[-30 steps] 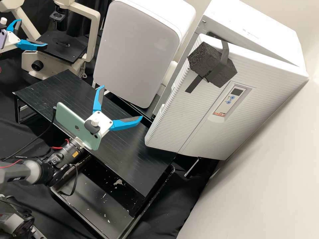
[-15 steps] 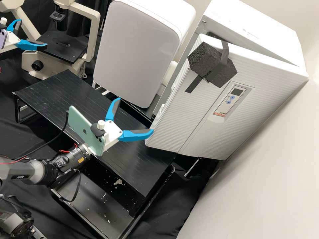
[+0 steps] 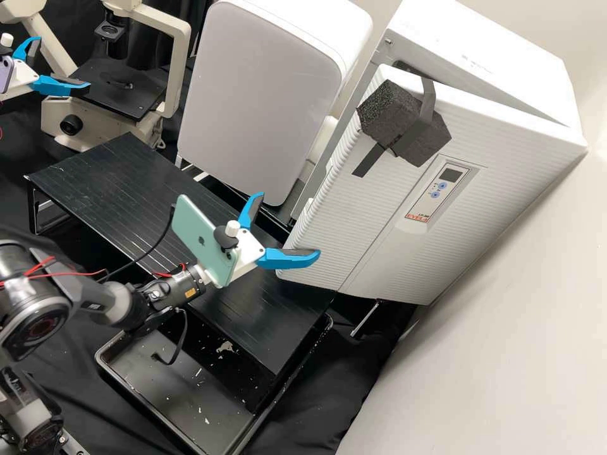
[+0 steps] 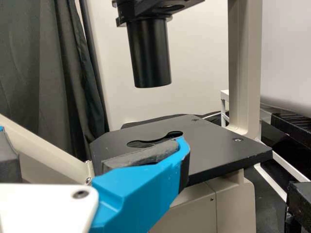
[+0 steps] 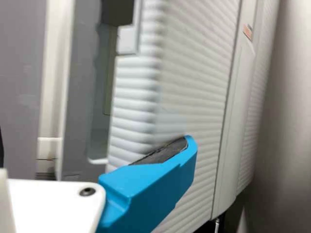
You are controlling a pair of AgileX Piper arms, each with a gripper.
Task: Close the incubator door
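Black foam strapped on incubator door; 1 microscope near black table.

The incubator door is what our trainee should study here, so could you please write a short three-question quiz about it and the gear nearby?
1. True or false: the incubator door stands ajar.
2. What is strapped to that door? (a) a microscope (b) a black foam block (c) a green phone
3. Fill in: the right pincer is ____ (open or shut).

Key: 1. true; 2. b; 3. open
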